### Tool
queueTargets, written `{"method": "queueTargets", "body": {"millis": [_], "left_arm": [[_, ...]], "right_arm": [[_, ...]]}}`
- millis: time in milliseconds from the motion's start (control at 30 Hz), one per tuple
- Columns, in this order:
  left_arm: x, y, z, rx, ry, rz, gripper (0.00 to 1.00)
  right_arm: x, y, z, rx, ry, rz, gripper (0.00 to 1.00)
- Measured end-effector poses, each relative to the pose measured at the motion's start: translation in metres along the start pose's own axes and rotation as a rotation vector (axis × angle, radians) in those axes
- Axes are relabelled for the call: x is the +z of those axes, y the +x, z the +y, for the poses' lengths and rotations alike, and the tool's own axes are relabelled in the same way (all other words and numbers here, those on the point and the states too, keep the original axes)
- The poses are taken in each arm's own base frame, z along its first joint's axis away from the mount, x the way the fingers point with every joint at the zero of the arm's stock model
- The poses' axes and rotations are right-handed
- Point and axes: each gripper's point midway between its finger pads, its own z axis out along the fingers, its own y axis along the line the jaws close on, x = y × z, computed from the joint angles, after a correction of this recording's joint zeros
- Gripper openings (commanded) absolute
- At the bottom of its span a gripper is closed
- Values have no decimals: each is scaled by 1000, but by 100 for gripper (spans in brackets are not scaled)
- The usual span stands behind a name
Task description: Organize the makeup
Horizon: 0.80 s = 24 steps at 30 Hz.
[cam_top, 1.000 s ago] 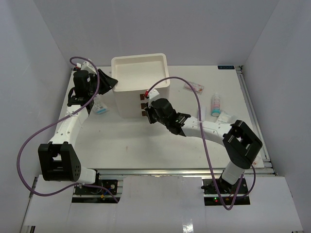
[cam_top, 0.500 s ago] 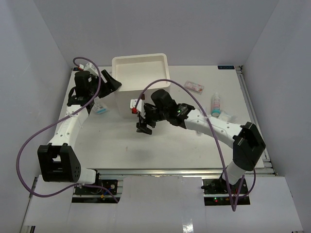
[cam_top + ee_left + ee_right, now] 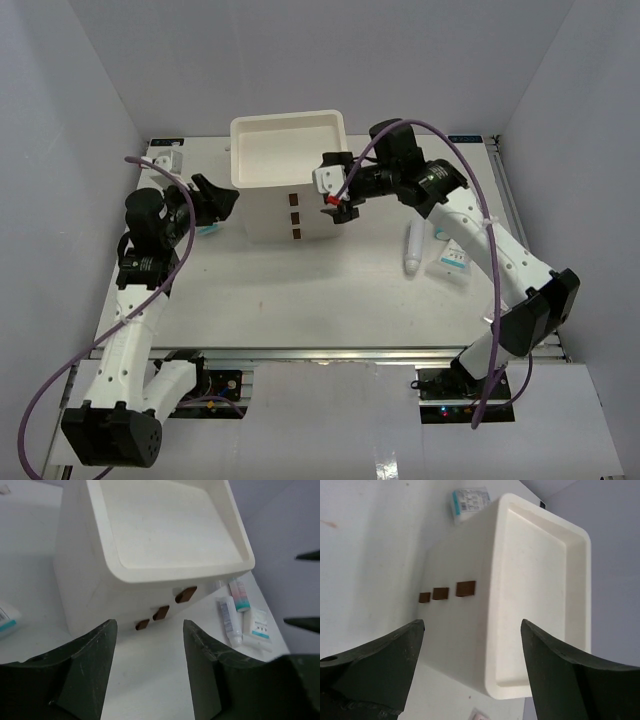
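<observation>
The makeup lies loose on the table. A white tube and a white packet with blue print lie right of the white drawer box. In the left wrist view they show as two small tubes and a packet. A sachet with blue print lies left of the box, below my left gripper. That gripper is open and empty, facing the box's left side. My right gripper is open and empty over the box's right edge. No tan sponges are in view.
The box has an open top tray and three brown drawer handles on its front. A pinkish corner of something shows by the box at the bottom edge of the right wrist view. Grey walls enclose the table.
</observation>
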Motion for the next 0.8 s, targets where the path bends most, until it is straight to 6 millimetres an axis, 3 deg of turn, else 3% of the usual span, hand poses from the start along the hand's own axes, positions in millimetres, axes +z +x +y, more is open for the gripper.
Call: {"method": "queueTargets", "body": {"millis": [67, 200, 400, 567, 633, 800], "left_arm": [[-4, 26, 0, -24, 31, 56, 56], [3, 77, -10, -75, 98, 187, 54], [22, 137, -46, -74, 178, 349, 55], [44, 158, -44, -84, 118, 370, 58], [55, 171, -41, -87, 83, 385, 75], [79, 206, -29, -67, -32, 429, 75]], "right_arm": [[0, 15, -19, 1, 24, 21, 82], [19, 48, -31, 49, 14, 57, 78], [50, 94, -23, 185, -32, 107, 65], [49, 101, -39, 244, 2, 103, 41], [48, 104, -39, 283, -2, 101, 37], [46, 106, -42, 337, 3, 82, 34]]}}
